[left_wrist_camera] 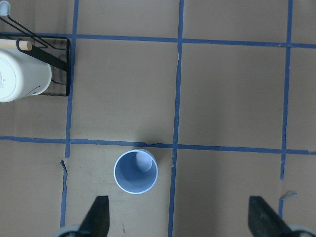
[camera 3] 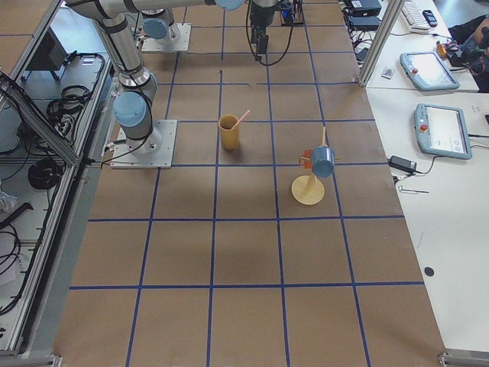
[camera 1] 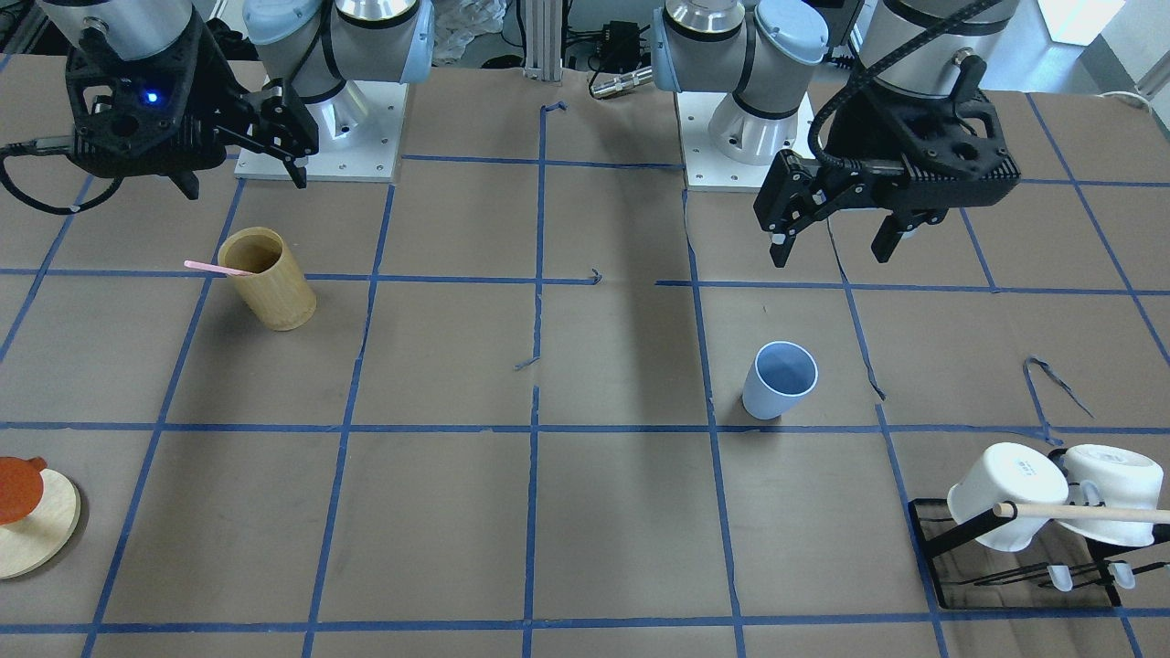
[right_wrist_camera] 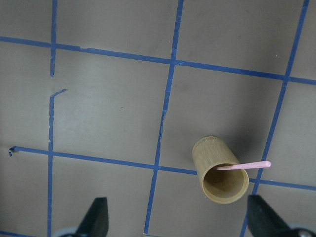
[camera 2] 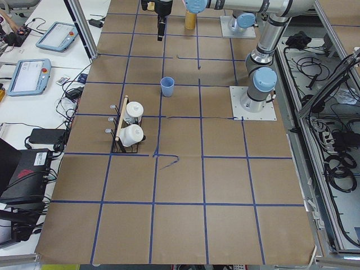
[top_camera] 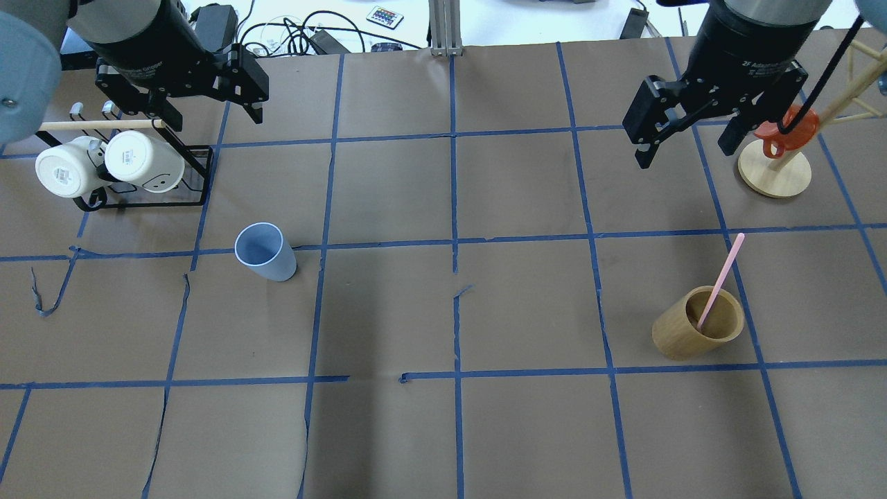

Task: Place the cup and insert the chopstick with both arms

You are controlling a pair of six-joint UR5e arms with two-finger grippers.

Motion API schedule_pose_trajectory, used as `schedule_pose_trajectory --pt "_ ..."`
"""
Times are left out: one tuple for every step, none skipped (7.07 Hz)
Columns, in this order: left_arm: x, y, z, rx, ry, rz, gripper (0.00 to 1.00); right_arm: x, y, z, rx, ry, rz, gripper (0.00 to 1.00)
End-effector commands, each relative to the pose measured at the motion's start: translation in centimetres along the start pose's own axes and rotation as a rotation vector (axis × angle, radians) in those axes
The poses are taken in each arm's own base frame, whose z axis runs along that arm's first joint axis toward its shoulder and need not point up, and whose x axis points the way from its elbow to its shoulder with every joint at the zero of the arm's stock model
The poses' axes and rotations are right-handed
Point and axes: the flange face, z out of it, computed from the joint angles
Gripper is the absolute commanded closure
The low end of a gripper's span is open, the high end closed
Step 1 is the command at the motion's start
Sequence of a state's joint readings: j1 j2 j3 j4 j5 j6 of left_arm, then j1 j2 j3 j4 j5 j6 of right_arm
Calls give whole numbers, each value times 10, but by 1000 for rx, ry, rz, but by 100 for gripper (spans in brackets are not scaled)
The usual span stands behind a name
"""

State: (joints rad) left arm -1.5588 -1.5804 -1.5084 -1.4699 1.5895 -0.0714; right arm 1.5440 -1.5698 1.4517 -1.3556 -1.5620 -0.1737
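The blue cup (top_camera: 265,251) stands upright on the brown-papered table (top_camera: 443,430), mouth up, touching nothing. The left gripper (top_camera: 216,118) hangs high above the blue cup with its jaws spread wide and nothing between them. In the left wrist view the blue cup lies below, between the two fingertips and nearer the one on that view's left.

Well apart from the blue cup, on the robot's right, stands the bamboo holder (top_camera: 696,326). The pink chopstick (top_camera: 721,281) has its lower end inside the holder, leans on the rim and sticks out at a slant. The right gripper (top_camera: 686,154) hangs high above the holder, equally wide and empty.

Near the blue cup, further to the robot's left and away from its base, a black wire rack (top_camera: 152,204) carries two white mugs (top_camera: 66,170) upside down.
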Motion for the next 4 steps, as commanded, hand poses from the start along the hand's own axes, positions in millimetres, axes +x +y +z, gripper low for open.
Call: schedule_pose_trajectory --pt "0 -2 -2 3 -5 3 0 -1 -1 3 -3 -4 13 0" --pt "-1 0 -4 -14 -7 4 0 -1 -2 3 -3 -5 14 0" --pt "-2 3 -3 -41 -8 2 0 -1 -1 4 -8 -2 14 0" --pt "-4 6 -3 -67 -7 -1 0 -1 0 4 -10 0 14 0"
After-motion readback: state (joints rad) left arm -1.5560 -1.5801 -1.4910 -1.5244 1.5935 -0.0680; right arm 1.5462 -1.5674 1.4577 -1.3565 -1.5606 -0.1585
